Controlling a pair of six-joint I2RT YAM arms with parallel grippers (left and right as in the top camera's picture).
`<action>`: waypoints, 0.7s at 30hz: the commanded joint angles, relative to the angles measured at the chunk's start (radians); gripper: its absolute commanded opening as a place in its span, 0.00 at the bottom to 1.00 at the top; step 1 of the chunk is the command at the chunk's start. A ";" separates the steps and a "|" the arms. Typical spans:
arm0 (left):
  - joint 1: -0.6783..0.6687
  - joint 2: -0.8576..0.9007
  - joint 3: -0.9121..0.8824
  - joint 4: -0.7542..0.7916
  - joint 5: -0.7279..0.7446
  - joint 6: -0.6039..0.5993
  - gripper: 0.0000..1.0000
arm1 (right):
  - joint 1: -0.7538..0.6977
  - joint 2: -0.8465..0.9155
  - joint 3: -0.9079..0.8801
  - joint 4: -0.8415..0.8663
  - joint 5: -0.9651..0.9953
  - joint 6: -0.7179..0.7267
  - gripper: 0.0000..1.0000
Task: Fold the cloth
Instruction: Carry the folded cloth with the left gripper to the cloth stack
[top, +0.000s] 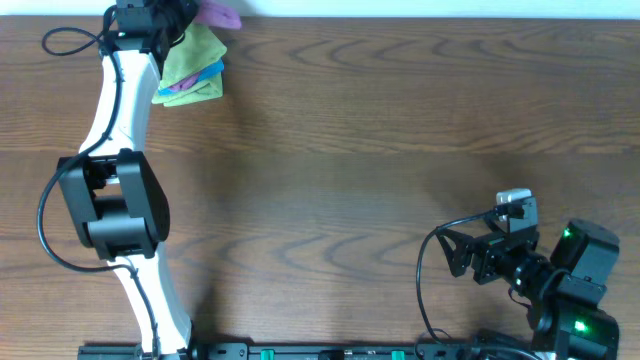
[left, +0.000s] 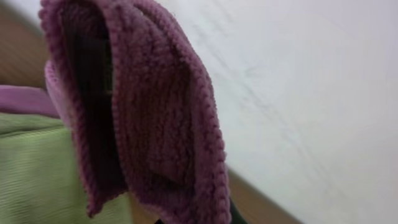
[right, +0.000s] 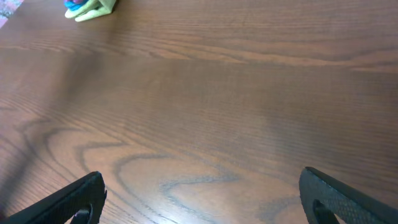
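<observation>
While the cloth (left: 155, 112) hangs bunched and unfolded in my clenched left claw (top: 172, 18) at the far left corner of the table (top: 380, 150), above the green folded cloth (top: 190, 55), my right claw (right: 202, 193) idles spread wide well apart, so I judge no fold is made yet.

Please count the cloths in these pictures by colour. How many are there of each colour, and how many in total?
purple cloth: 2
green cloth: 2
blue cloth: 1
Total: 5
</observation>
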 joint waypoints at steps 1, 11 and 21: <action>0.018 0.011 0.032 -0.018 -0.034 0.073 0.06 | -0.005 -0.005 -0.004 -0.002 -0.013 -0.013 0.99; 0.028 0.011 0.032 -0.154 -0.102 0.170 0.06 | -0.005 -0.005 -0.004 -0.002 -0.013 -0.013 0.99; 0.028 0.011 0.032 -0.270 -0.215 0.234 0.06 | -0.005 -0.005 -0.004 -0.002 -0.013 -0.013 0.99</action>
